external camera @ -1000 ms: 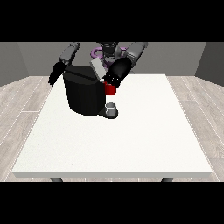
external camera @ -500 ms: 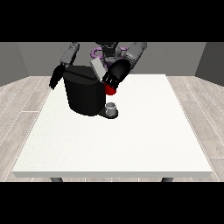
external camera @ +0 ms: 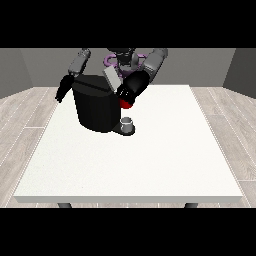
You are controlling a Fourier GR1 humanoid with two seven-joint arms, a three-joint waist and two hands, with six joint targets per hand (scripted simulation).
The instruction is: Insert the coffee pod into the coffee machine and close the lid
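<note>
The black coffee machine (external camera: 96, 106) stands at the table's far left of middle. Its grey lid (external camera: 112, 77) is tilted up above the top. The hand at the view's right (external camera: 131, 89) is at the machine's upper front corner, just under the lid and right above a red thing at the machine (external camera: 126, 104). A small grey thing (external camera: 128, 123) sits on the machine's base below it; I cannot tell whether it is the pod. The hand at the view's left (external camera: 63, 89) hangs beside the machine's left wall with its fingers straight, pointing down.
The white table (external camera: 150, 160) stretches toward the camera and to the right of the machine. The robot's torso (external camera: 122, 57) is right behind the machine at the far edge.
The hand at the view's left has come down along the machine's left side. The hand at the view's right has shifted slightly lower at the machine's front.
</note>
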